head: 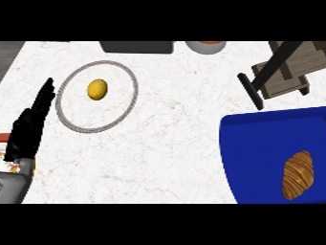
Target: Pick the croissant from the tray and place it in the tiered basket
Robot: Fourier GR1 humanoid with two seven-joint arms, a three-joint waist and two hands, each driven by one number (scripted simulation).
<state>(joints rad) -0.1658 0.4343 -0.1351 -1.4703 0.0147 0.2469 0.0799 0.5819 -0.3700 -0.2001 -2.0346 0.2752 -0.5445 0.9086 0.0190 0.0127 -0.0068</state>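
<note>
Below, a ridged brown croissant (298,175) lies in the glossy blue tray (254,143).

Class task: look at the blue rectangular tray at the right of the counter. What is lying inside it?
A single brown flaky croissant lies inside the blue rectangular tray, near its right side. The rest shows bare blue floor; the part under the croissant is covered.

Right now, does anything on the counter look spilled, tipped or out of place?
Nothing stands out. The croissant lies flat in the blue tray, a yellow fruit sits inside the wire ring, and the left hand rests open.
</note>
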